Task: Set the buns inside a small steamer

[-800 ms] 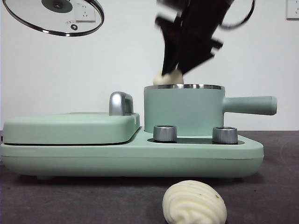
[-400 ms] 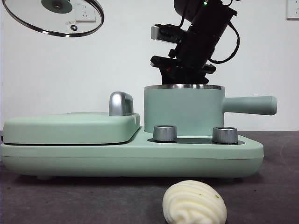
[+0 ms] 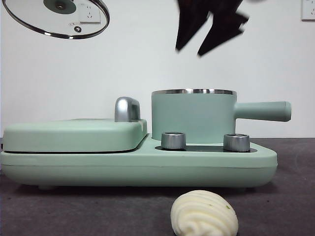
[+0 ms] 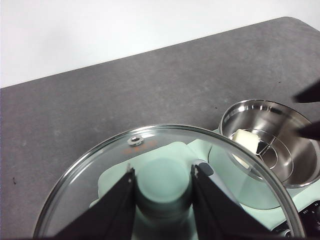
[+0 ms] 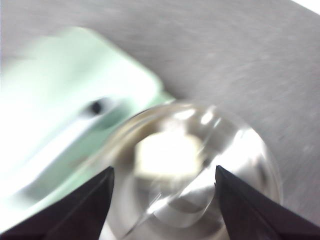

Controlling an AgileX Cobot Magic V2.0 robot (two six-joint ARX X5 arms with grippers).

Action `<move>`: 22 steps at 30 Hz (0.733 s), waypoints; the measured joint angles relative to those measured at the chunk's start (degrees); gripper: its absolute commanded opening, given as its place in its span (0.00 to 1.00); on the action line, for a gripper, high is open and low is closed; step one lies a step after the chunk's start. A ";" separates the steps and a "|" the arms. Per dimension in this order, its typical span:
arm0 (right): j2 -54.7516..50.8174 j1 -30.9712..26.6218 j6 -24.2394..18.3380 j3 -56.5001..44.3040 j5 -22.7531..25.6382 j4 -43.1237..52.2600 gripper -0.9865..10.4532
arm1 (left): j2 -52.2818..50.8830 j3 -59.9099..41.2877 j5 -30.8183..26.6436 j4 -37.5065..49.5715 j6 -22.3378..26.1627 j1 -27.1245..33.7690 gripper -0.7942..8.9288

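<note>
— The small steamer point(image 3: 193, 117) has matt mint walls and a polished steel rim; its inside shines like a mirror.

— And the lid point(image 4: 165, 185)?

— Clear glass, metal-edged (knob matt green). The swirled bun point(image 3: 204, 214) looks soft and ridged, the table point(image 4: 100, 105) rough, dull grey.

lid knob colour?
Mint green, clearest in the left wrist view: lid knob between the left gripper jaws.

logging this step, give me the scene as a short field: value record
smooth bun: inside the small steamer, on its rack
ridged bun: on the table, in front of the cooker base
glass lid: held aloft by the left gripper, shut on its knob
right gripper: open, empty, above the steamer
remaining: ridged bun
</note>
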 measured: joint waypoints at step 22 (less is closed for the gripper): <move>-27.21 20.50 -9.27 -43.47 -2.89 7.39 0.42 | 0.00 0.00 0.00 -4.09 0.02 0.00 0.09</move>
